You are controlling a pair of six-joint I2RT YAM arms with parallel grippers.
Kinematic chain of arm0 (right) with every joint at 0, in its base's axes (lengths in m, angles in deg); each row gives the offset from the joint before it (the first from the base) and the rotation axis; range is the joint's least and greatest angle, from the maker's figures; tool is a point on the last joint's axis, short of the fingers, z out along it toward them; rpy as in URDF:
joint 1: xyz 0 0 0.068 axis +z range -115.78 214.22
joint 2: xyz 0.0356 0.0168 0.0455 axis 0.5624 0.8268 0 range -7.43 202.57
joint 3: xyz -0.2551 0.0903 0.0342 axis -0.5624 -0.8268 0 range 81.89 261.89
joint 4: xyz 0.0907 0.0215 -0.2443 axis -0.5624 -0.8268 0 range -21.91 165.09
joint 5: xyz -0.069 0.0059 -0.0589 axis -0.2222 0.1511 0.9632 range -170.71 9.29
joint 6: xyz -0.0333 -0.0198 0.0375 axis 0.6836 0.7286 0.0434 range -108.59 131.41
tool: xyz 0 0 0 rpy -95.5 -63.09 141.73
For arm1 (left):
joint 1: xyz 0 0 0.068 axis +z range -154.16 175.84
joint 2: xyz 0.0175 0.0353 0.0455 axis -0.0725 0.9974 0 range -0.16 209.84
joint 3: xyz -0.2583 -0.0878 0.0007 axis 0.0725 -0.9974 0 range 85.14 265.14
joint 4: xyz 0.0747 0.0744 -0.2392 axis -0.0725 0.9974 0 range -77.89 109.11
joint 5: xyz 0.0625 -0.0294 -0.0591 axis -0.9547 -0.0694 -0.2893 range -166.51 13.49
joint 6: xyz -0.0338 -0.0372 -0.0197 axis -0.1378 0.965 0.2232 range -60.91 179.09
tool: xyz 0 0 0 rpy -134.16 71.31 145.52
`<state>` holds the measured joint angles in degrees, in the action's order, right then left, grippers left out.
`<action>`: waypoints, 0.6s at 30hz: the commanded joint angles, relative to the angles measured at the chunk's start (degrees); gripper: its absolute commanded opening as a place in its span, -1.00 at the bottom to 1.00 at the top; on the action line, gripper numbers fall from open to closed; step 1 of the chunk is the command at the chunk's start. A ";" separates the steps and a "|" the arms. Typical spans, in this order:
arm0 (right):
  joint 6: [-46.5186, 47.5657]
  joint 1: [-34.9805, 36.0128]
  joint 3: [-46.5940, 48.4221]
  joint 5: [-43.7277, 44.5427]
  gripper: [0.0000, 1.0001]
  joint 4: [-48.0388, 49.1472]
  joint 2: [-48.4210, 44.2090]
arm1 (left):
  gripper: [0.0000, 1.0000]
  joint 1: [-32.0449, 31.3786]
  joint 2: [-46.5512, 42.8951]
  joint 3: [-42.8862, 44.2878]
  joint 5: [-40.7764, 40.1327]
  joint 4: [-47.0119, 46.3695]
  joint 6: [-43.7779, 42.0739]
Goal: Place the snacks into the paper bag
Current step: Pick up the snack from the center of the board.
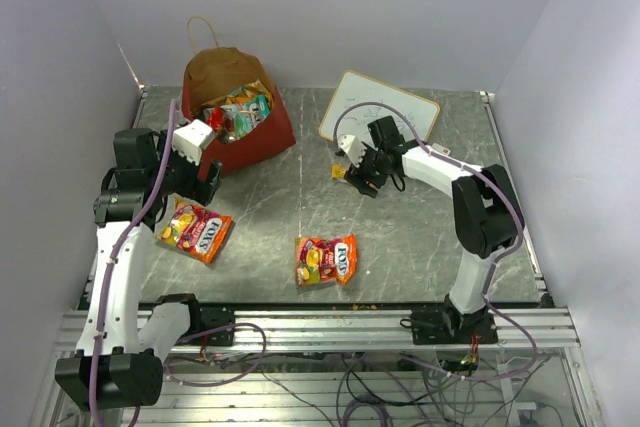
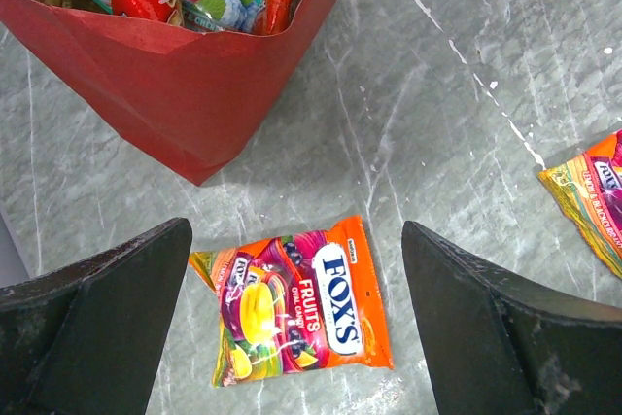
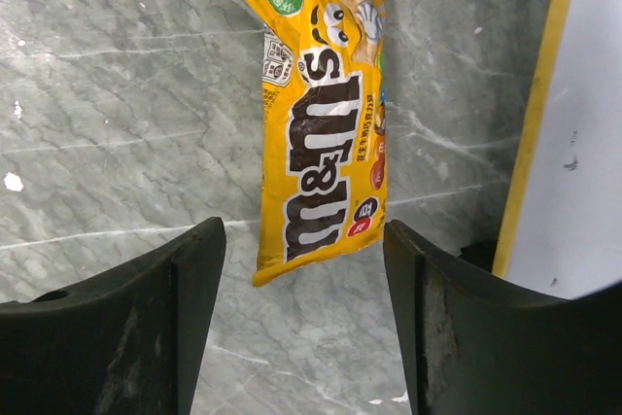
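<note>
Spread wide, the left fingers [image 2: 97,318] hang above an orange Fox's packet [image 2: 301,303]. In the left wrist view this packet lies flat on the grey worktop [image 2: 466,94] between them, and they do not touch it. Just behind it stands the red paper bag [image 2: 175,94], open at the top, with several snacks [image 1: 238,112] inside. A second Fox's packet [image 1: 326,260] lies flat near the middle of the front edge, well apart from the bag. The right fingers [image 3: 466,337] are also spread, one on each side of the lower end of a yellow M&M's packet [image 3: 326,114]. It lies on the worktop beside the whiteboard [image 3: 583,123], and the fingers pinch nothing.
</note>
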<state>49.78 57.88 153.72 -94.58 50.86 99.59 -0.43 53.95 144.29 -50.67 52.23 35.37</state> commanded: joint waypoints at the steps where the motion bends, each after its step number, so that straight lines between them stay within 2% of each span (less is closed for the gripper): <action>1: 0.21 -0.28 -0.64 1.34 0.27 1.06 1.90 | 0.99 0.75 -0.98 0.12 1.89 -0.96 0.52; 7: 0.65 -0.24 -0.48 2.21 0.05 0.80 2.71 | 0.99 0.74 -0.51 0.48 2.17 -0.91 0.44; 18: 0.31 -0.27 -0.07 1.58 -0.52 -1.12 2.13 | 0.91 0.53 3.33 3.42 6.85 0.65 -0.02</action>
<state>50.02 57.88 153.44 -92.87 50.77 101.47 -0.35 56.05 144.68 -48.18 52.36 35.59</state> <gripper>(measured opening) 0.287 0.961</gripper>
